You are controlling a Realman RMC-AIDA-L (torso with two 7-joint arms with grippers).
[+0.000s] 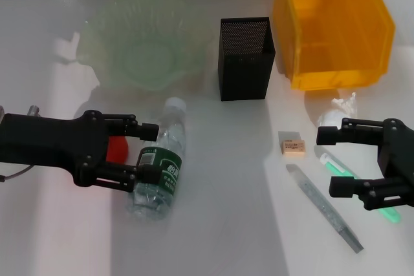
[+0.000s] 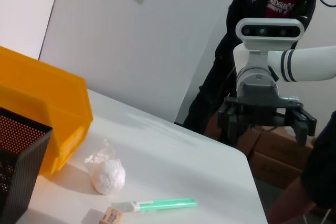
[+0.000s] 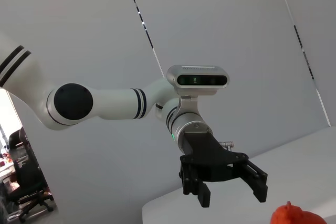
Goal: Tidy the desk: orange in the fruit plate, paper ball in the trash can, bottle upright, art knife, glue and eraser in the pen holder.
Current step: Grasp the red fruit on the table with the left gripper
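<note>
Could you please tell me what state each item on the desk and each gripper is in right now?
Bottle: lying on its side, capped.
Orange: on the desk, not in the plate.
Plate: empty.
Pen holder: upright, empty.
Paper ball: on the desk.
Trash can: upright.
Eraser, glue, knife: lying flat.
Left gripper: open, above the desk.
Right gripper: open, over the glue.

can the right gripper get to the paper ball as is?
Probably yes. The right gripper is open and hovers above the glue, with the paper ball just beyond its fingertips toward the yellow bin. Nothing stands between them.
</note>
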